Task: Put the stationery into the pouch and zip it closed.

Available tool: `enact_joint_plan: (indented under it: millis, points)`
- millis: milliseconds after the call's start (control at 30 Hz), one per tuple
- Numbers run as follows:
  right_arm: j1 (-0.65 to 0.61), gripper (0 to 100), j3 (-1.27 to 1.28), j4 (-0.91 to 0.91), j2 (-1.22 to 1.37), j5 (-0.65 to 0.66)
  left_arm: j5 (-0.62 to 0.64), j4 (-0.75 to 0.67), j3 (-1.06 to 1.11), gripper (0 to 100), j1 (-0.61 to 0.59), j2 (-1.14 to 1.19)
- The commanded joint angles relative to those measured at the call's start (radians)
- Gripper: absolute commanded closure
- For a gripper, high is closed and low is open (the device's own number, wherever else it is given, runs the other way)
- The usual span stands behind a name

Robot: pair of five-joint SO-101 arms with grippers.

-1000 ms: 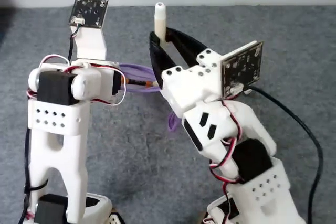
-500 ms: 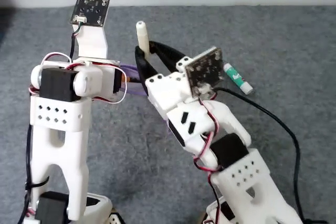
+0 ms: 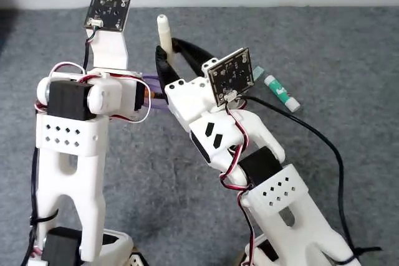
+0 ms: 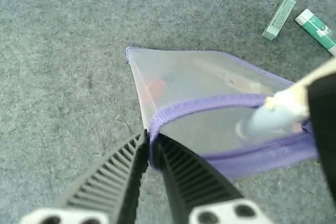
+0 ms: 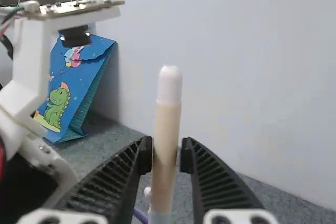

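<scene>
Pen (image 3: 163, 32) upright over pouch (image 4: 210, 82), tip seemingly inside

Soft, even light over the grey desk (image 3: 349, 42), faint diffuse shadows beside the arms (image 3: 68, 141), darker far-left corner, bright pale wall (image 5: 252, 51).

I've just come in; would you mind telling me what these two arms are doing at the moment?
The left gripper is shut on the purple zipper edge of a translucent pouch, holding its mouth open. The right gripper grips a cream pen upright, with its lower end at the pouch's mouth. A green-and-white tube and a small green strip lie on the table beside the pouch, not yet packed, and the zip is open.
</scene>
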Motion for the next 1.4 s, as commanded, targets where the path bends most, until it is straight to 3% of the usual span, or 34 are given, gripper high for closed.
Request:
enact_joint_plan:
  millis: [0,300,567,833,1200,1367]
  points:
    - [-0.007,81.9,-0.071,0.104,-0.002,0.005,0.011,-0.017,-0.035,99,0.008,0.003]
    - [0.048,83.8,-0.256,0.335,-0.018,-0.025,0.011,-0.017,-0.035,99,0.006,0.003]
    - [0.360,84.0,-0.305,0.567,0.104,-0.109,0.011,-0.017,-0.035,99,0.000,0.002]
    - [0.607,83.7,-0.396,0.668,0.538,0.055,0.008,-0.017,-0.035,99,0.000,-0.003]
    - [0.642,83.1,-1.096,1.023,1.187,0.232,0.005,-0.017,-0.035,99,0.000,0.003]
    - [0.644,73.1,-1.427,1.188,1.431,0.281,0.005,-0.017,-0.035,99,0.000,0.003]
